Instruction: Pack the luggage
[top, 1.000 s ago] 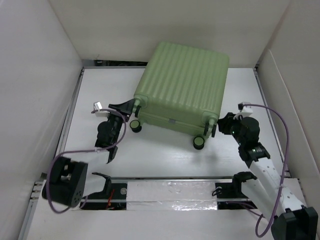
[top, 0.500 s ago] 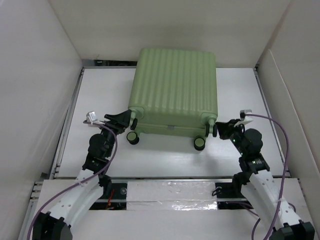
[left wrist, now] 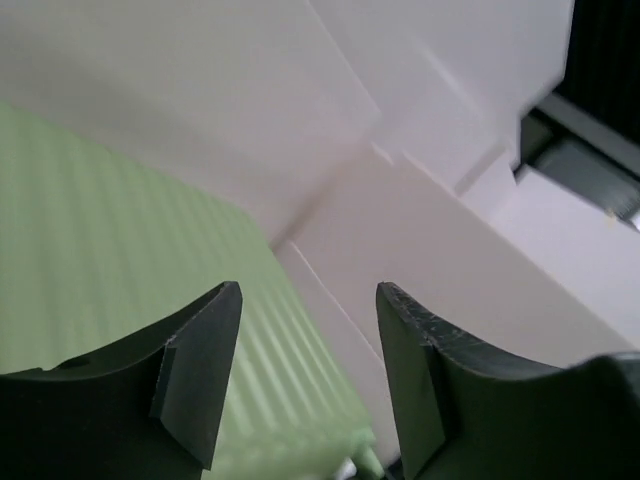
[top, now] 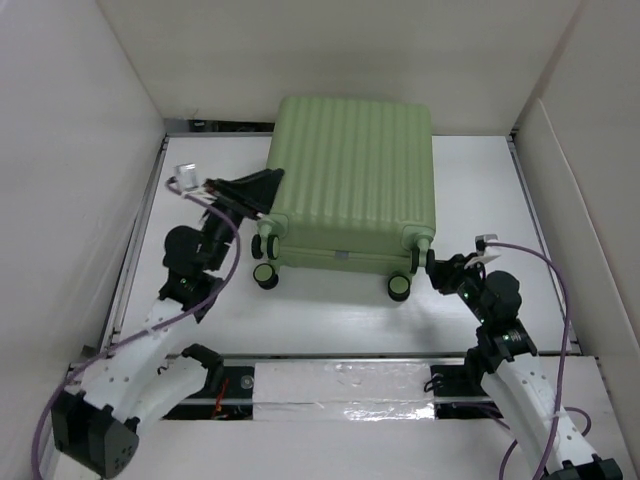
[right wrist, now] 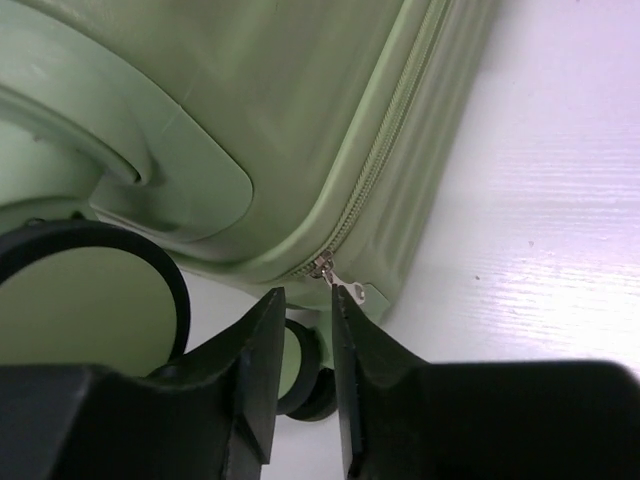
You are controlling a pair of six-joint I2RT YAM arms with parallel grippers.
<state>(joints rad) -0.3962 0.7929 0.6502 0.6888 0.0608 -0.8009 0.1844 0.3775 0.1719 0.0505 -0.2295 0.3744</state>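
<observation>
Lying closed and flat at the far middle of the table point(top: 330, 320), the suitcase point(top: 350, 180) has its wheels facing the arms. Left hand point(top: 268, 188) is at its left edge, fingers apart, holding nothing. Right hand point(top: 437, 265) is at the near-right corner, fingers narrowly apart, with the zipper pull point(right wrist: 343, 289) just beyond their tips.

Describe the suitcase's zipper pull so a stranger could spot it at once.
Find the pale green luggage, the biggest thing on the table, then its wheeled corner nearest the right gripper. There the zip track leads to the zipper pull: a tiny silvery tab, the only shiny bit amid green shell and black wheels.
</observation>
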